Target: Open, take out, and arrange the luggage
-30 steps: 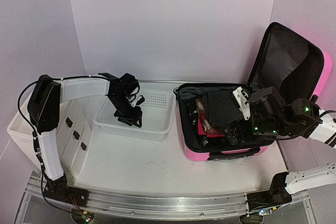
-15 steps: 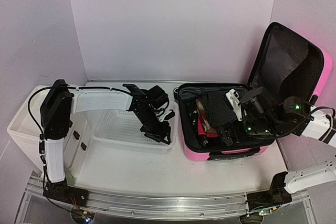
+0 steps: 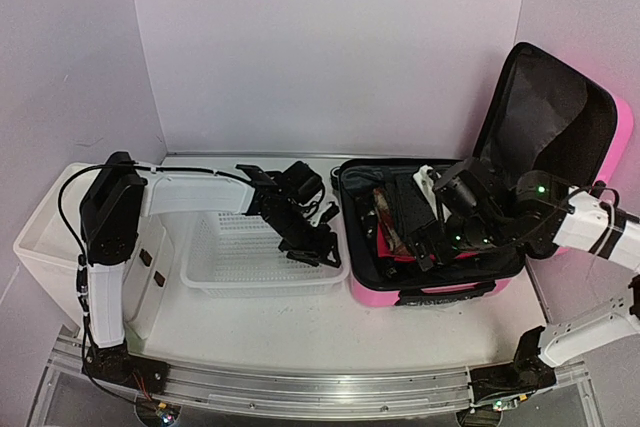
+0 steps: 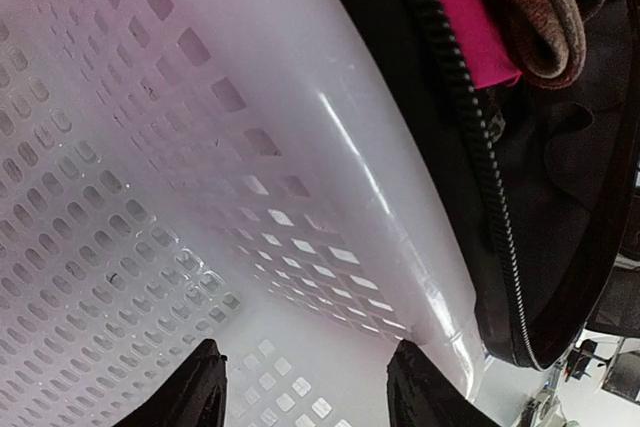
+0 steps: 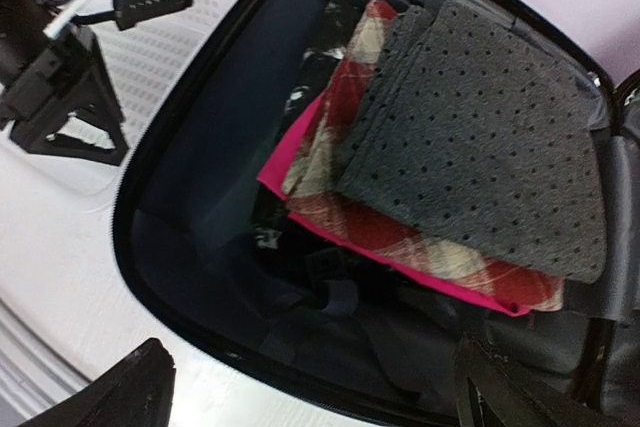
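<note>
Noted: suitcase (image 3: 372,297) shell glossy pink; lining (image 3: 545,107) and zipper (image 4: 470,147) black. Inside: grey cloth (image 5: 480,137) with black dots, red-and-cream plaid cloth (image 5: 400,237), plain bright pink cloth (image 5: 283,175). White basket (image 3: 262,287), grid of holes; white drawer unit (image 3: 40,237).

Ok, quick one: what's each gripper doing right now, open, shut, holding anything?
Left gripper: open, empty, over the basket.
Right gripper: wide open, empty, over the open suitcase.
</note>
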Controlling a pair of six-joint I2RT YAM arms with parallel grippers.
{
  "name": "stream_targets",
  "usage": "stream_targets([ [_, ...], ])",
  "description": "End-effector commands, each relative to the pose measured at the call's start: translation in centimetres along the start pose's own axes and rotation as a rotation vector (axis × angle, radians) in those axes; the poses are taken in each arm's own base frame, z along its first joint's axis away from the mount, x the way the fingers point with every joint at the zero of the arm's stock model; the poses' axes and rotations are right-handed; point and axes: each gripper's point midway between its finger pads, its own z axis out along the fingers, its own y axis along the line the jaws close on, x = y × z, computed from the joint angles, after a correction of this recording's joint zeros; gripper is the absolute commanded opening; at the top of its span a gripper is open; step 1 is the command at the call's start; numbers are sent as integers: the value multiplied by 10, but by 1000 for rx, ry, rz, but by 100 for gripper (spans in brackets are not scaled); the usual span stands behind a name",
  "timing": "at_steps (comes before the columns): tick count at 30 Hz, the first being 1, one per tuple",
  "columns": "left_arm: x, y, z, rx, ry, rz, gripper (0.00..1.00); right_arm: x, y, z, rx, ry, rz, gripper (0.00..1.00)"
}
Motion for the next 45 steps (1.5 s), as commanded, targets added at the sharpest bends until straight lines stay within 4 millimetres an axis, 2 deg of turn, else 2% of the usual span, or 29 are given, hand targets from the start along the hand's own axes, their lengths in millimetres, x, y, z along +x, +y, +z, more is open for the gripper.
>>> stream_targets([
  [1, -20, -34, -48, 60, -171, 110, 60, -18, -26, 8, 179, 47, -120, 98],
  [3, -15, -32, -68, 39, -204, 136, 64, -24, -37, 18, 203, 113, -155, 94],
  [4, -12, -36, -84, 37, -232, 158, 66, -26, -39, 25, 188, 142, -186, 92],
  [8, 2, -42, -128, 28, -306, 220, 71, -25, -40, 55, 75, 248, -332, 73],
  [11, 12, -44, -156, 29, -360, 246, 73, -22, -38, 71, -81, 247, -406, 68],
  [13, 17, -43, -169, 19, -391, 252, 74, -30, -40, 78, -148, 190, -381, 68],
  [16, 25, -40, -183, 15, -420, 253, 74, -30, -25, 82, -255, 158, -443, 69],
  [18, 29, -40, -189, 19, -431, 254, 74, -19, -22, 93, -279, 170, -518, 70],
  [20, 33, -40, -194, 24, -439, 261, 74, -11, -27, 103, -262, 195, -563, 70],
  [22, 37, -40, -198, 24, -450, 269, 74, -9, -27, 106, -274, 190, -597, 68],
  [26, 44, -38, -205, 26, -462, 276, 75, -17, -35, 116, -224, 167, -626, 63],
  [31, 51, -33, -207, 18, -466, 272, 75, -20, -35, 130, -223, 185, -633, 55],
  [39, 55, -29, -205, 20, -460, 248, 76, -30, -45, 145, -145, 171, -632, 53],
  [45, 53, -30, -204, 29, -454, 231, 76, -29, -49, 152, -113, 177, -633, 49],
])
